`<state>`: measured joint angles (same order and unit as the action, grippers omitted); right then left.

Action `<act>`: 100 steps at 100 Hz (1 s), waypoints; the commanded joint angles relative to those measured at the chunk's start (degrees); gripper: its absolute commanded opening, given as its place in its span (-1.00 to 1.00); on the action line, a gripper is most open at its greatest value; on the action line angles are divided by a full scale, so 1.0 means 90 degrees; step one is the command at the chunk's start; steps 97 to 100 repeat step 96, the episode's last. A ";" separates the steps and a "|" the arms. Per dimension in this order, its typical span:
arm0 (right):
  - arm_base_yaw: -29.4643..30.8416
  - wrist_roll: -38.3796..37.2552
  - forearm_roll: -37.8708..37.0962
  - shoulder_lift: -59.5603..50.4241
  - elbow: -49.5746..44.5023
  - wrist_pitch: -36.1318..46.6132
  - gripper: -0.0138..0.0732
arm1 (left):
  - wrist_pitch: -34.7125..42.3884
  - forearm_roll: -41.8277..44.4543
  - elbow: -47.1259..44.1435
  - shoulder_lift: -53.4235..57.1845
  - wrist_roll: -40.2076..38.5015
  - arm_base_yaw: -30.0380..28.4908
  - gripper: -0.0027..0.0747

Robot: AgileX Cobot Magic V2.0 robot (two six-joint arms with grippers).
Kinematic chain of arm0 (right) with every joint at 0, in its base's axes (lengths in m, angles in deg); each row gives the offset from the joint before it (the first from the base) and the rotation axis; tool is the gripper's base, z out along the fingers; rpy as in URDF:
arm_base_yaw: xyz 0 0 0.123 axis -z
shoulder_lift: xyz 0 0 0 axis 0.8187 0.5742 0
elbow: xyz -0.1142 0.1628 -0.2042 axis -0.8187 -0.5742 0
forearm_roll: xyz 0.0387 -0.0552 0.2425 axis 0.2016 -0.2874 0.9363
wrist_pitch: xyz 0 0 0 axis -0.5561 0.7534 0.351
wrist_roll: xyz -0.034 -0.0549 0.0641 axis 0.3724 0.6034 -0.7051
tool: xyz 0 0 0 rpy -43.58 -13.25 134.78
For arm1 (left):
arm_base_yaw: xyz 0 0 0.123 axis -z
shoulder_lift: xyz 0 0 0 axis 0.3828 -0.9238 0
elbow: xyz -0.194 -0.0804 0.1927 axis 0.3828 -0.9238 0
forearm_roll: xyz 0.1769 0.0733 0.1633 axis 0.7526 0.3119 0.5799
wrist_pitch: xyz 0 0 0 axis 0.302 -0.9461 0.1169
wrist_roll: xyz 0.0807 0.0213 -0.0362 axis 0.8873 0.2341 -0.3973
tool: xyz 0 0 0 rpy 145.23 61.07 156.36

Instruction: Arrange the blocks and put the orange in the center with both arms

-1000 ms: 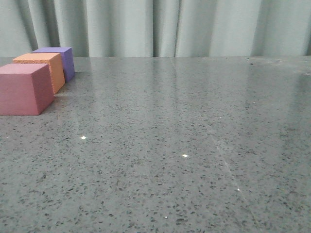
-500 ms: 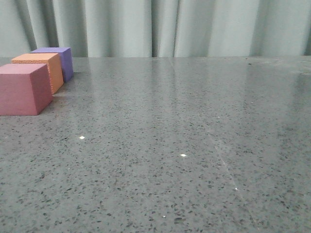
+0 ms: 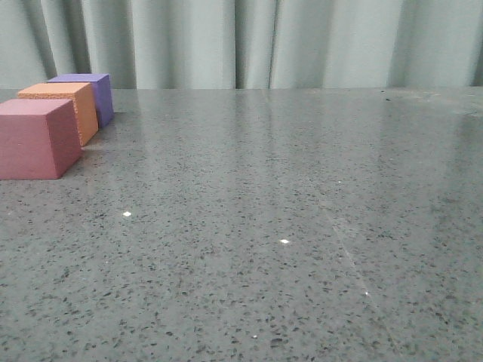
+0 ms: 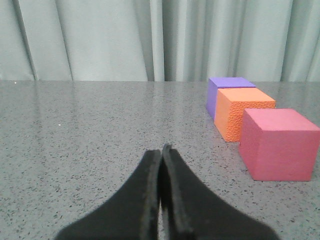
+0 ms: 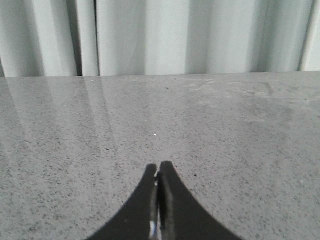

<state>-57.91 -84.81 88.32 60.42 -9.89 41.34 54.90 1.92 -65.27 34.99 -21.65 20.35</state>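
Three cubes stand in a row at the left edge of the front view: a pinkish-red block [image 3: 36, 138] nearest, the orange block [image 3: 66, 108] in the middle, a purple block [image 3: 92, 93] farthest. The left wrist view shows the same row: pinkish-red [image 4: 279, 143], orange [image 4: 244, 112], purple [image 4: 226, 92]. My left gripper [image 4: 161, 150] is shut and empty, low over the table, apart from the cubes. My right gripper [image 5: 158, 167] is shut and empty over bare table. Neither gripper shows in the front view.
A grey speckled table [image 3: 287, 211] stretches to a pale green curtain [image 3: 264, 41] at the back. No cube shows in the right wrist view.
The whole picture has shifted very slightly to the left in the front view. Nothing else has visibly changed.
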 commanded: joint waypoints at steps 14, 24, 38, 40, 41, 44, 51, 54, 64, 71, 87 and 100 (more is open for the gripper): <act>0.0104 0.0054 -0.0116 -0.0794 -0.0251 0.0216 -0.96 | 0.0555 -0.0054 -0.0124 0.0209 0.0005 -0.0012 -0.98; 0.0128 0.0054 -0.0129 -0.0998 -0.0251 0.0081 -0.96 | 0.0555 -0.0054 -0.0124 0.0209 0.0005 -0.0012 -0.98; 0.0128 0.0054 -0.0129 -0.0991 -0.0257 0.0075 -0.96 | 0.0555 -0.0054 -0.0124 0.0209 0.0005 -0.0012 -0.98; 0.0128 0.0054 -0.0129 -0.0991 -0.0257 0.0068 -0.96 | 0.0555 -0.0054 -0.0124 0.0209 0.0005 -0.0012 -0.98; 0.0128 0.0054 -0.0129 -0.0991 -0.0257 0.0051 -0.96 | 0.0555 -0.0054 -0.0124 0.0209 0.0005 -0.0012 -0.98; 0.0128 0.0054 -0.0129 -0.0991 -0.0257 0.0009 -0.96 | 0.0555 -0.0054 -0.0124 0.0209 0.0005 -0.0012 -0.98; 0.0128 0.0054 -0.0129 -0.0991 -0.0257 -0.0040 -0.96 | 0.0555 -0.0054 -0.0124 0.0209 0.0005 -0.0012 -0.98; 0.0128 0.0054 -0.0129 -0.0991 -0.0257 -0.0040 -0.96 | 0.0555 -0.0054 -0.0124 0.0209 0.0005 -0.0012 -0.98; 0.0128 0.0054 -0.0129 -0.0997 -0.0257 -0.0075 -0.96 | 0.0555 -0.0054 -0.0124 0.0209 0.0005 -0.0012 -0.98; 0.0128 0.0054 -0.0129 -0.0997 -0.0257 -0.0075 -0.96 | 0.0555 -0.0054 -0.0124 0.0209 0.0005 -0.0012 -0.98; 0.0128 0.0054 -0.0129 -0.0997 -0.0257 -0.0075 -0.96 | 0.0555 -0.0054 -0.0124 0.0209 0.0005 -0.0012 -0.98; 0.0128 0.0054 -0.0129 -0.0997 -0.0257 -0.0075 -0.96 | 0.0555 -0.0054 -0.0124 0.0209 0.0005 -0.0012 -0.98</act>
